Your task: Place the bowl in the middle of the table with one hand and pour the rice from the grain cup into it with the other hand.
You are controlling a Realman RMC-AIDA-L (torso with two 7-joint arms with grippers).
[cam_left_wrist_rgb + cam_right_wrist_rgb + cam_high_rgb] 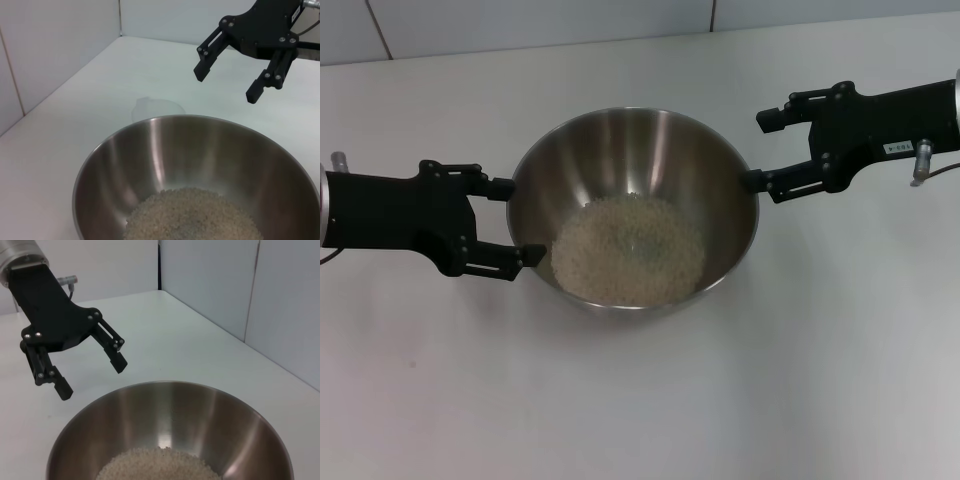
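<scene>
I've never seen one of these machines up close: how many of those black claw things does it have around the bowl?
2. The left end effector sits open beside the bowl on its left; the right end effector sits open at the bowl's right rim. Neither holds anything.
</scene>
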